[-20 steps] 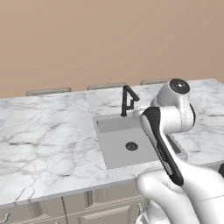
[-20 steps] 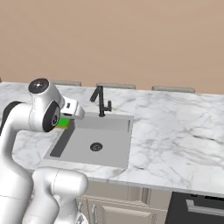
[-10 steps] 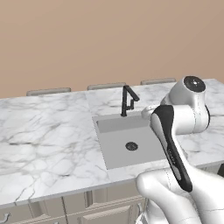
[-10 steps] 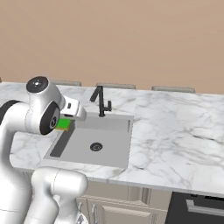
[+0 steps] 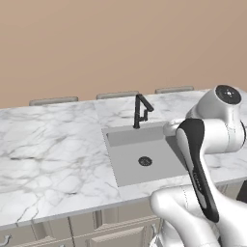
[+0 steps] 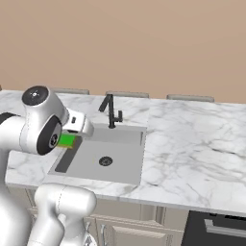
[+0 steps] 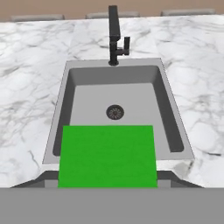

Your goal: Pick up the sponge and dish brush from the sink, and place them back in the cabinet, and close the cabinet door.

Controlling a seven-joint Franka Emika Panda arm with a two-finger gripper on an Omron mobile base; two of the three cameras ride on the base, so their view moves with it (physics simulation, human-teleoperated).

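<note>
My gripper [image 7: 108, 181] is shut on the bright green sponge [image 7: 108, 155], which hangs above the near edge of the grey sink [image 7: 96, 100]. In the right base view the sponge [image 6: 66, 140] shows at the gripper [image 6: 72, 138], over the sink's [image 6: 122, 161] left end. The basin [image 5: 128, 166] holds just its round dark drain [image 7: 114, 112]. A black faucet [image 7: 115, 37] stands at the far rim. The dish brush, the cabinet and the cabinet door are out of view.
White marble counter [image 5: 48, 149] spreads on both sides of the sink. Grey chair backs [image 6: 190, 98] line its far edge before a tan wall. Beige base units [image 5: 87, 231] run below, with a dark appliance front [image 6: 218, 230] at the right.
The arm's upper joints have swung to the right in the left base view. The sponge stays in the gripper, near the sink's left end.
</note>
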